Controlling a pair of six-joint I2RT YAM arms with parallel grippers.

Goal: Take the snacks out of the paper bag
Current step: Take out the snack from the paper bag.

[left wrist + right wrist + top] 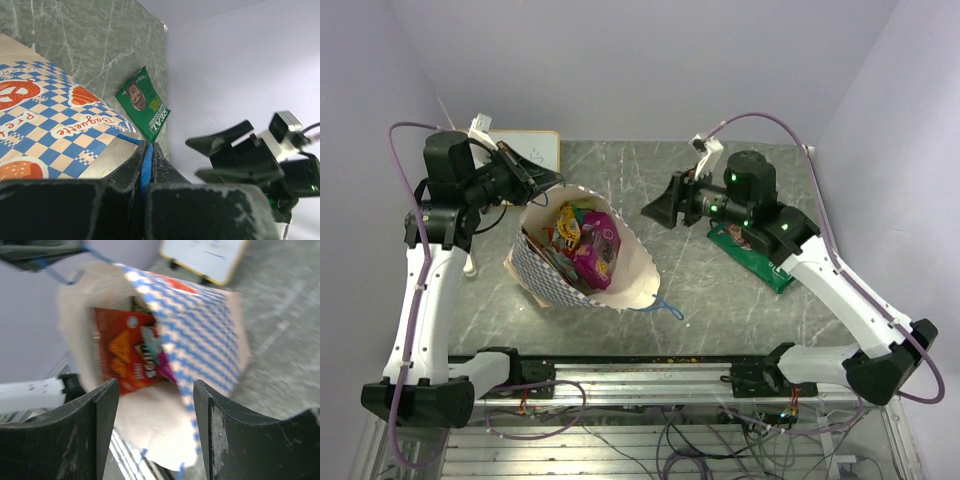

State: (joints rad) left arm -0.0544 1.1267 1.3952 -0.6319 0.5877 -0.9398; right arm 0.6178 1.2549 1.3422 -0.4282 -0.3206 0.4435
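The paper bag (pixel 625 270) lies tilted on the table with its mouth open toward the right; its checkered side shows in the left wrist view (pixel 45 125) and the right wrist view (pixel 200 335). Inside lie several snacks: a purple packet (pixel 597 248), orange-red ones (pixel 565 232) and an orange-red packet in the right wrist view (pixel 125 352). My left gripper (pixel 548 181) is shut on the bag's blue cord handle (pixel 146 162) at the upper rim. My right gripper (pixel 655 211) is open and empty, just right of the bag's mouth. A green chip bag (pixel 750 255) lies on the table under my right arm, also in the left wrist view (pixel 144 102).
A small whiteboard (pixel 535 148) stands at the back left, also in the right wrist view (pixel 202 257). A loose blue cord handle (pixel 665 307) trails from the bag's near edge. The table's front rail (pixel 640 375) runs along the bottom.
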